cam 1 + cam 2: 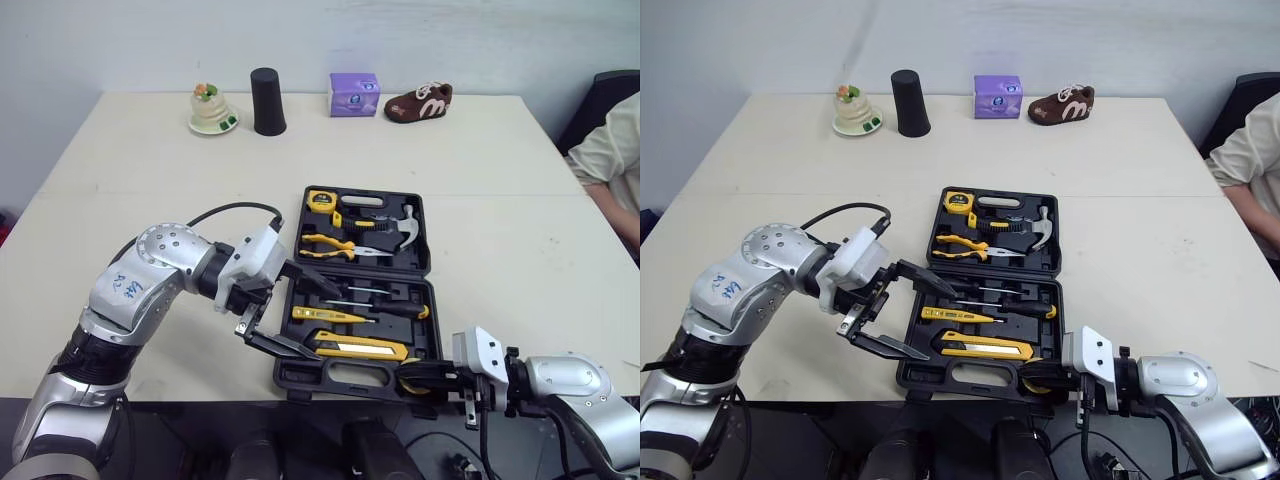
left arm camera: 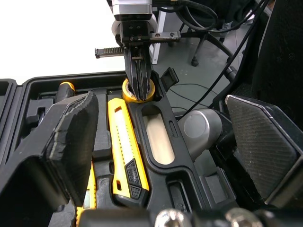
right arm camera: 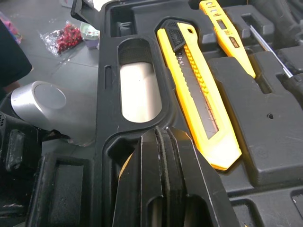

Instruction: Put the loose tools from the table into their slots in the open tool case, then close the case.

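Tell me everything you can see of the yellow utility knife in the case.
The utility knife has a long yellow body with a grey metal strip down its middle and a black end piece, plastic by the look. It lies flat in its moulded slot in the near half of the open tool case, beside the carry-handle opening. The right gripper, shut on a yellow ring, sits just past one end, not touching it.
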Controlling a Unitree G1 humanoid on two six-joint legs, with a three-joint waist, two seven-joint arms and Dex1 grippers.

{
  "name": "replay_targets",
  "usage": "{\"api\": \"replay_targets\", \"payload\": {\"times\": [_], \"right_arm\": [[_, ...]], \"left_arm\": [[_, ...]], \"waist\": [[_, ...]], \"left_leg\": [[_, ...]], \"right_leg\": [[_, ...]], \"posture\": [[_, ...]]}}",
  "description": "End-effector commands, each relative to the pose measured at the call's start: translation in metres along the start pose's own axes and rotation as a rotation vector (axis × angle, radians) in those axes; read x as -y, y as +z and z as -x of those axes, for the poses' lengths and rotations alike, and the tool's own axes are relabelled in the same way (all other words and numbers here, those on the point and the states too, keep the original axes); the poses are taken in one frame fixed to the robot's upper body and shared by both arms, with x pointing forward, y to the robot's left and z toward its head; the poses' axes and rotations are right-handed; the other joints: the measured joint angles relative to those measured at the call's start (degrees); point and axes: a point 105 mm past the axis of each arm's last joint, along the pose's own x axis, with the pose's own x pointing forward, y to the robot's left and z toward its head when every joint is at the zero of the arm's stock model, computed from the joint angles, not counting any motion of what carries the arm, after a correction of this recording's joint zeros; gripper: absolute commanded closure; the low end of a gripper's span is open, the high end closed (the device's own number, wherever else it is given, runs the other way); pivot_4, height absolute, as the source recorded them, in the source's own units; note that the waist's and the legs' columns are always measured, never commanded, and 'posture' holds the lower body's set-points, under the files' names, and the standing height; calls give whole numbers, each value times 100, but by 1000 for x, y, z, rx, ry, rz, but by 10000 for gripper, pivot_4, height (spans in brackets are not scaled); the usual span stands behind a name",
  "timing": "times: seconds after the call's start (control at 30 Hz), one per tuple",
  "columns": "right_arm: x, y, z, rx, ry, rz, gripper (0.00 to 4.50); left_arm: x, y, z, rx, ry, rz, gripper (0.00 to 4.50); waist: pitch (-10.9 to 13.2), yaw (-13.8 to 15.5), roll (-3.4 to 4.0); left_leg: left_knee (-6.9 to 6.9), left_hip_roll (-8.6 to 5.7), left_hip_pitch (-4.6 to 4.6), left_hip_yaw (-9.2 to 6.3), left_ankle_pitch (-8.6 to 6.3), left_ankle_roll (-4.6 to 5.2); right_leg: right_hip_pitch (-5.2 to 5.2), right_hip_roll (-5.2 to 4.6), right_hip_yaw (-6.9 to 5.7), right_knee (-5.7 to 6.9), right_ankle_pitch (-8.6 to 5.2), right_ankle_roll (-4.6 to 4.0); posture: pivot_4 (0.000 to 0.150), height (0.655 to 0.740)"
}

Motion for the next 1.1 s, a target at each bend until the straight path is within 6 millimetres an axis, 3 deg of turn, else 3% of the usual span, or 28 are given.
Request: {"api": "replay_targets", "payload": {"times": [0.03, 0.2, 0.53, 0.67, 0.73, 0.83, 0.97, 1.1], "right_arm": [[3, -48, 4, -172, -62, -116, 44515], [-3, -33, 5, -104, -28, -149, 44515], [-3, -10, 18, -46, -51, -94, 44515], [-14, -25, 19, -125, -14, -73, 44515], [-10, -44, 20, -217, -37, -12, 44515], [-10, -54, 20, -258, -27, 23, 44515], [-11, -34, 15, -169, -17, 4, 44515], [-11, -21, 24, -151, -17, 2, 44515]], "left_arm": [[-1, 6, 3, 0, 10, -35, 0], [-2, 6, 2, -1, 11, -40, 0], [-6, 5, 3, -7, 26, -48, 0], [-9, 5, 2, -4, 32, -54, 0], [-9, 5, 1, -3, 33, -55, 0], [-9, 4, 0, -1, 32, -55, 0], [-9, 3, -1, -3, 30, -57, 0], [-10, 3, -1, -3, 34, -60, 0]], "waist": [[-21, -2, -32], [-71, 13, -109], [-66, 38, -97], [-64, 33, -95], [-65, 30, -96], [-74, 25, -108], [-83, 27, -124], [-74, 39, -108]], "left_leg": [[-2, 2, 12, -5, -2, 0], [-4, 9, 14, -19, -6, -1], [-4, 13, -7, -28, -13, 12], [-4, 10, -10, -27, -17, 19], [-4, 4, -9, -26, -18, 20], [-4, 1, -4, -27, -18, 18], [-4, 10, -3, -28, -18, 18], [-6, 15, -5, -30, -19, 18]], "right_leg": [[15, -1, 0, -5, -1, -2], [28, -12, 1, -6, -4, -10], [25, -30, -1, -23, -3, -8], [25, -33, -1, -27, -2, -6], [25, -31, -1, -28, -2, -6], [28, -27, -2, -29, -2, -6], [30, -33, -1, -29, -2, -7], [30, -65, -5, -29, -3, -8]], "posture": [[1500, 7304], [1500, 7304], [1500, 7304], [1500, 7304], [1500, 7304], [1500, 7304], [1500, 7304], [1500, 7304]]}}
